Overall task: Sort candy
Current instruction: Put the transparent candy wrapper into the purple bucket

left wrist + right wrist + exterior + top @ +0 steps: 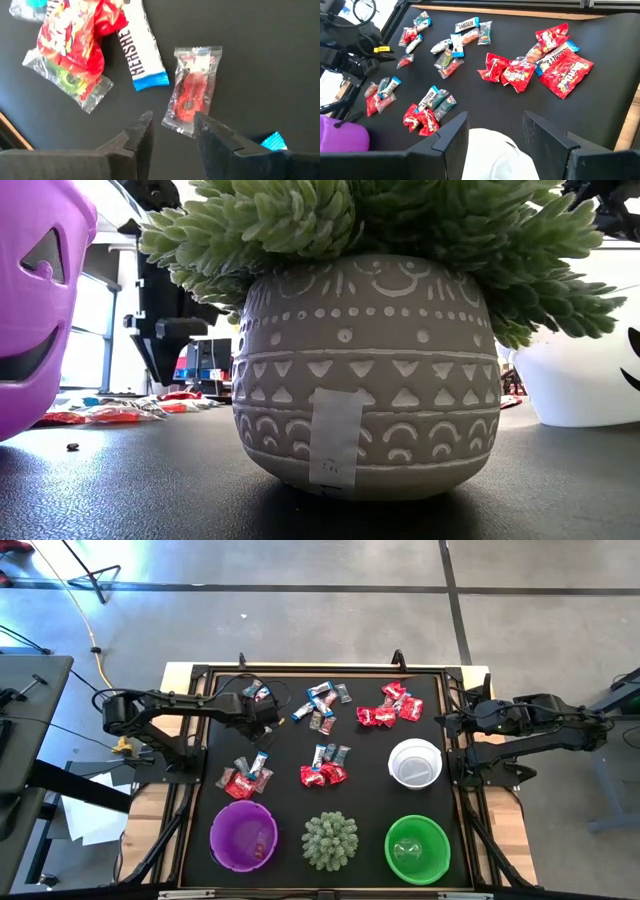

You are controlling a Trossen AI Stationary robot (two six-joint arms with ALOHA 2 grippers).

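Candy lies in several heaps on the black mat (365, 745): red packs (390, 705), mixed pieces (322, 705), and heaps at the mat's middle (325, 770) and left (245, 777). My left gripper (268, 720) hangs open, pointing down, just over a small red candy in clear wrap (192, 90) beside a white-and-blue bar (140, 50). The candy's near corner lies between the fingertips (172, 122). My right gripper (495, 130) is open, high at the right edge, above the white bowl (495, 155). My left gripper stands with one finger (205, 125) at the edge of the red candy's near end (181, 125) and the other beside it. It comes from above, and the candy lies flat on the mat. Whether a finger touches it, I cannot tell.
A purple bowl (243, 835), a spiky green plant in a patterned pot (330, 840) and a green bowl (417, 848) stand along the near edge, the white bowl (415, 762) at the right. Bare mat lies between the heaps.
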